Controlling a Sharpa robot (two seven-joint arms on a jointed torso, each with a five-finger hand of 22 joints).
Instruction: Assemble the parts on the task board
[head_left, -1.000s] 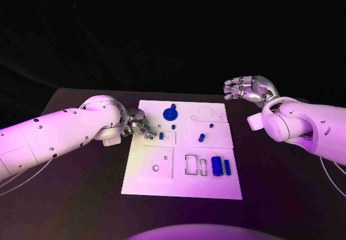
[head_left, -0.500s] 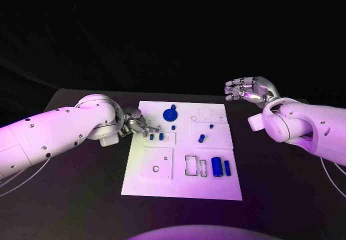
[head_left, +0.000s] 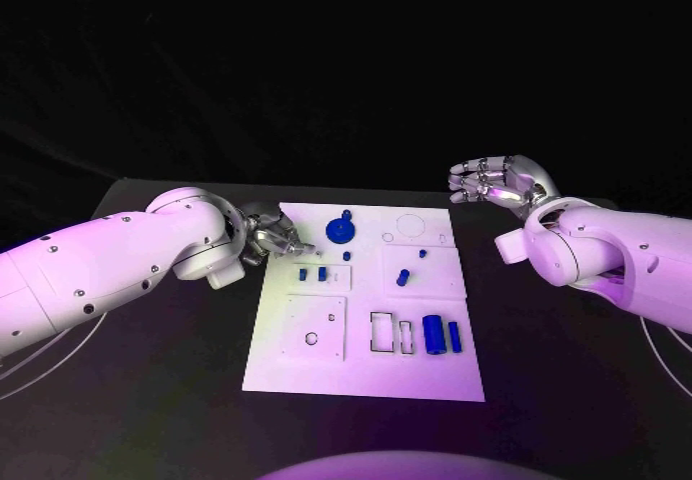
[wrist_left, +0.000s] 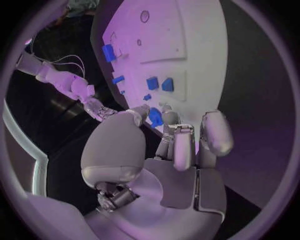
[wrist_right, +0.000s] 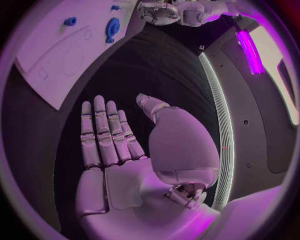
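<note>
Left hand (head_left: 271, 238) hovers at the task board's (head_left: 289, 360) left edge, toward the far end, fingers loosely parted, nothing held. Two small blue parts (head_left: 313, 272) lie just beyond its fingertips. Right hand (head_left: 498, 180) open, empty, well apart. Risk: a low approach nudges the parts askew.

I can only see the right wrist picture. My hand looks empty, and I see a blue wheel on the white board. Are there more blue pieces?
Observer: Yes. In the head view, two long blue parts stand side by side at the task board's end nearest the robot, next to a rectangular outline.
Child: Where is the other hand?
Observer: The left hand is at the board's left edge, near the far end. Two small blue parts sit on the board just beside it.
</note>
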